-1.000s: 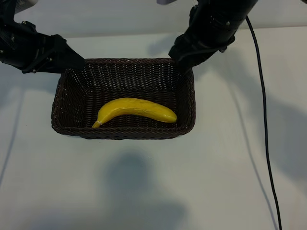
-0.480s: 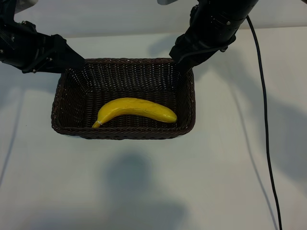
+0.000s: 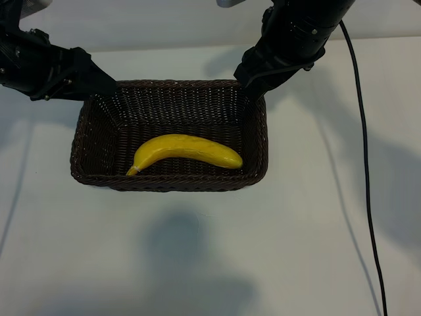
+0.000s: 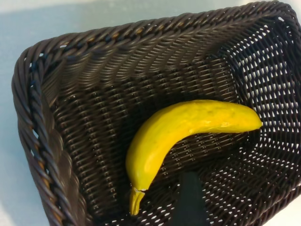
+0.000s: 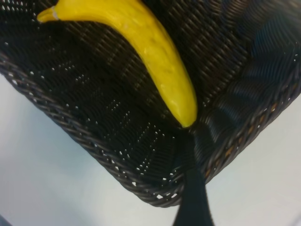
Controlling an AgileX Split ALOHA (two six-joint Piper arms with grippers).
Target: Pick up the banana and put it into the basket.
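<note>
With the banana [image 3: 186, 152] lying inside the basket [image 3: 85, 141], both the left gripper [image 3: 99, 82] and right gripper [image 3: 253, 82] hold their fingers wide and empty over its far corners, where a careless retreat could snag the rim.

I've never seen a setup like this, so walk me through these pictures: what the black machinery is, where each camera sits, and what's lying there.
The black shapes are two robot arms fixed at the far side of a white table. One picture looks down from outside and above; the other two come from cameras on each arm's wrist.

The left gripper hangs by the far left corner of the basket, the right gripper by its far right corner. Both are open and hold nothing.

The dark brown wicker basket sits on the table. Inside it lies the banana, flat on the woven bottom near the front wall. A black cable runs down the table's right side.
</note>
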